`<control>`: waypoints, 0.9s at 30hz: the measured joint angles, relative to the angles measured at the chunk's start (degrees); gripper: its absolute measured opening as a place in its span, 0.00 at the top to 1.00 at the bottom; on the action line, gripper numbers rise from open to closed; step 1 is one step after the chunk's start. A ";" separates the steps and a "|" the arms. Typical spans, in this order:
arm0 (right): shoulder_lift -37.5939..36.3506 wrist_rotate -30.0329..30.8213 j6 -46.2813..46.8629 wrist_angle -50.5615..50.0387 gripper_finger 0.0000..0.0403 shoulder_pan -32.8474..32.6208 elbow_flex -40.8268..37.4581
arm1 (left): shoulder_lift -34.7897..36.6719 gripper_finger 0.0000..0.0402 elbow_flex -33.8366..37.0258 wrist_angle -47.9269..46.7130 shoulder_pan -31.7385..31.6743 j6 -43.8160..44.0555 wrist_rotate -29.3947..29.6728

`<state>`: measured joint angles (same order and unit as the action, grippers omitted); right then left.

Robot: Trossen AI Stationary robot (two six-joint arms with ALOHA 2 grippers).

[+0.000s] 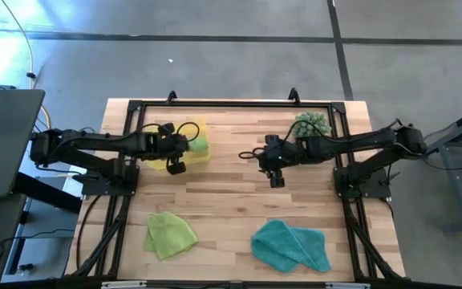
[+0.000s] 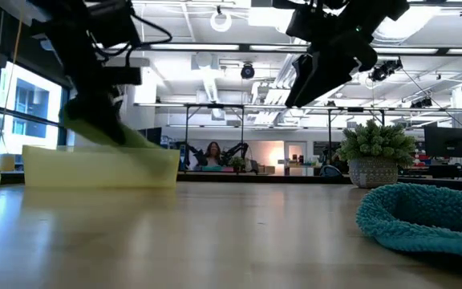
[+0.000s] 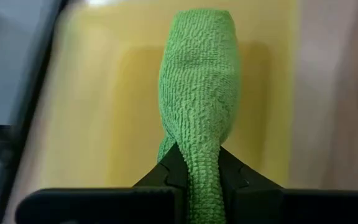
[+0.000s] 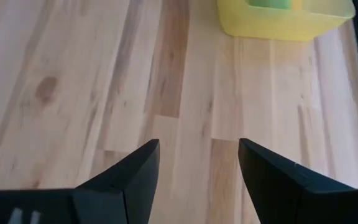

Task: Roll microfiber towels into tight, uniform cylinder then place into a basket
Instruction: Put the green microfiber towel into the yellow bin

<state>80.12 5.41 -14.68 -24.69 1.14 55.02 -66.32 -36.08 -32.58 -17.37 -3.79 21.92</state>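
My left gripper (image 3: 197, 155) is shut on a rolled lime green towel (image 3: 197, 81) over the yellow basket (image 1: 175, 160); in the low view the roll (image 2: 139, 136) slants down behind the basket's near wall (image 2: 103, 170). My right gripper (image 4: 197, 146) stands open above bare wood at the table's middle (image 1: 261, 156), holding nothing. A second lime green towel (image 1: 169, 234) lies crumpled near the front left. The teal towel (image 1: 291, 245) lies loosely folded at the front right. My left gripper pinches the roll's near end (image 3: 201, 177) between its two fingers, squeezing it narrow. The fingers slant down from the table's left side and lie along the roll. The roll reaches out past the fingertips over the basket's floor (image 3: 98, 112); whether its free end (image 3: 201, 18) touches the floor I cannot tell.
A spiky green plant in a pot (image 1: 311, 124) stands at the back right, close behind my right arm. A black frame (image 1: 231, 103) runs along the table's back and sides. Bare wood lies between the two flat towels and the grippers.
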 joint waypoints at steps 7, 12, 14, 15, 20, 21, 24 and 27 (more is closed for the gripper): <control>0.00 -2.43 -0.83 0.23 0.48 0.77 0.00 | 0.00 0.95 1.62 1.03 0.02 -2.70 -3.17; 0.00 -2.43 -0.83 0.46 0.48 0.77 0.00 | 0.00 0.95 1.62 1.24 0.02 -4.88 -6.24; 0.00 -2.47 -0.81 0.46 0.48 0.73 0.00 | 0.00 0.95 1.62 1.22 0.02 -4.37 -7.32; 0.00 -2.61 -0.83 0.44 0.48 0.73 0.00 | 0.00 0.94 1.62 1.20 0.02 -4.13 -7.64; 0.00 -2.86 -0.83 0.44 0.48 0.73 0.00 | 0.00 0.93 1.62 1.16 0.02 -3.87 -7.83; 0.00 -2.87 -0.83 0.44 0.48 0.73 0.00 | 0.00 0.93 1.62 1.16 0.02 -3.84 -7.83; 0.00 -2.87 -0.83 0.41 0.48 0.73 0.00 | 0.00 0.92 1.62 1.18 0.02 -1.44 -7.85; 0.00 -2.87 -0.83 0.41 0.48 0.73 0.00 | 0.00 0.89 1.62 1.14 0.02 0.62 -7.89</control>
<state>80.12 2.55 -15.51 -24.28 1.87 55.02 -66.32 -34.46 -31.44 -17.34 -3.17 14.03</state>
